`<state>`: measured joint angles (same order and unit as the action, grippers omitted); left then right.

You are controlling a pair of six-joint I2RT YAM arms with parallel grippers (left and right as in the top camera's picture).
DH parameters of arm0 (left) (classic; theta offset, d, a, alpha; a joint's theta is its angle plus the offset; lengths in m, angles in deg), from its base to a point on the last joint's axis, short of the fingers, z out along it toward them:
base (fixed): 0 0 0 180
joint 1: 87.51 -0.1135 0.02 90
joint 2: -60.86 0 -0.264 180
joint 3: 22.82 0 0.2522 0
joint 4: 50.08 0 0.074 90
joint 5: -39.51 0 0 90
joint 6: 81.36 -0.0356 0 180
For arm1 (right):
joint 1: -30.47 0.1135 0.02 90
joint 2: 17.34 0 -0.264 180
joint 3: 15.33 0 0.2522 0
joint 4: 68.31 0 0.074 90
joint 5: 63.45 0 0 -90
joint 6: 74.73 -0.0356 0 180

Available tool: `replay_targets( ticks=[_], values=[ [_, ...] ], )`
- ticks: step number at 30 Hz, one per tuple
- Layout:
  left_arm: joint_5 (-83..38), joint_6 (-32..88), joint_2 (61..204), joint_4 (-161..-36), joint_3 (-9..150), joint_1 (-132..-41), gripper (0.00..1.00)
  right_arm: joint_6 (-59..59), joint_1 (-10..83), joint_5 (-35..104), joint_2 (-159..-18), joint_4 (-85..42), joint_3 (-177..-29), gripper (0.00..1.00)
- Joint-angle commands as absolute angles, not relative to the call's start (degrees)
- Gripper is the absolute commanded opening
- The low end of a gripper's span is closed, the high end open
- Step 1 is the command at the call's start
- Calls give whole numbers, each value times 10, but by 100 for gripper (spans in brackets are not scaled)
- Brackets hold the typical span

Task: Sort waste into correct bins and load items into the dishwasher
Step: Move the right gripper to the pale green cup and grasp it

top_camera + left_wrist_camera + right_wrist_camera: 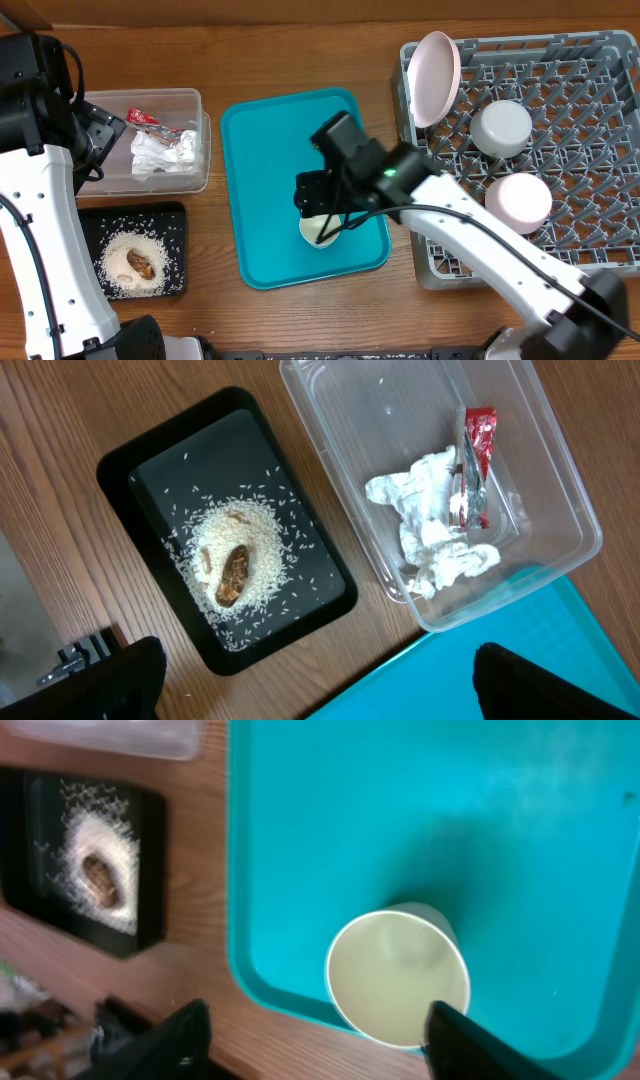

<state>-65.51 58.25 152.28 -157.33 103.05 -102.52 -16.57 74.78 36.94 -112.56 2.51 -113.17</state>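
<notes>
Because my right pincer [325, 1038] was still moving above the small white cup [398, 978], upright at the near edge of the teal tray [520, 840], an off-centre squeeze could have tipped it over that rim.

Overhead: fixed high above, facing straight down on the whole table [300, 30], from clear tub [200, 100] and black tray [182, 250] by the left edge to dish rack [600, 120] by the right. Left wrist: closer, looking down on tub, black tray and one corner of the teal tray [270, 180], all shared with overhead. Right wrist: nearest, tilted down at the cup [398, 978] by the teal tray's corner beside the black tray, which all three views share.
</notes>
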Motion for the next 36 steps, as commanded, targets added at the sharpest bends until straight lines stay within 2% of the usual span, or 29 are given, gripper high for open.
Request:
replay_targets(
  ticks=[1,8,12,19,36],
  values=[
    [-656,592,1525,-1574,1033,-1025,100,-195,769,326,-1163,20,-1135,62],
    [-656,592,1525,-1574,1033,-1025,100,-213,817,318,-1197,-13,-1135,62],
    [-656,593,1525,-1574,1033,-1025,100,-255,822,274,-1219,5,-1134,63],
    [-656,592,1525,-1574,1033,-1025,100,-255,822,271,-1249,7,-1134,62],
    [-656,593,1525,-1574,1033,-1025,100,-255,865,242,-1292,-18,-1134,50]
  ],
)
